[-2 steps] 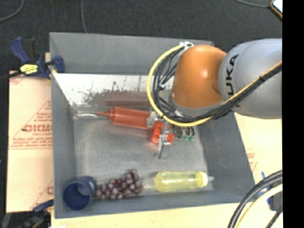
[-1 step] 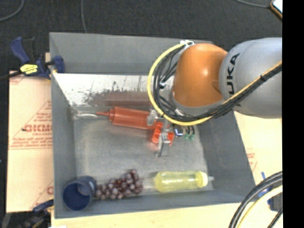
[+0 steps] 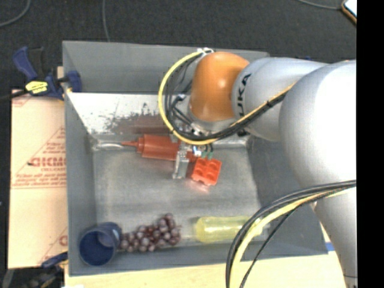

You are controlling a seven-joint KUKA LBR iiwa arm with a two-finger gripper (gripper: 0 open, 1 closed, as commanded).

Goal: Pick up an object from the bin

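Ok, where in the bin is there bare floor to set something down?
The widest bare patch of floor is left of centre, between the red bottle and the grapes. A smaller one lies right of the orange block. Crowded: the front row of cup, grapes and yellow bottle, and around the pincer.

The bin (image 3: pixel 81 173) is matt grey metal, its back wall scuffed and speckled dark. The red bottle (image 3: pixel 157 147) near that wall looks like smooth plastic with a slight sheen. The orange block (image 3: pixel 206 171) beside it is hard-looking plastic. Along the front edge are a matt blue plastic cup (image 3: pixel 99 245) in the left corner, glossy dark-purple grapes (image 3: pixel 153 233) and a cloudy, see-through yellow bottle (image 3: pixel 219 228).
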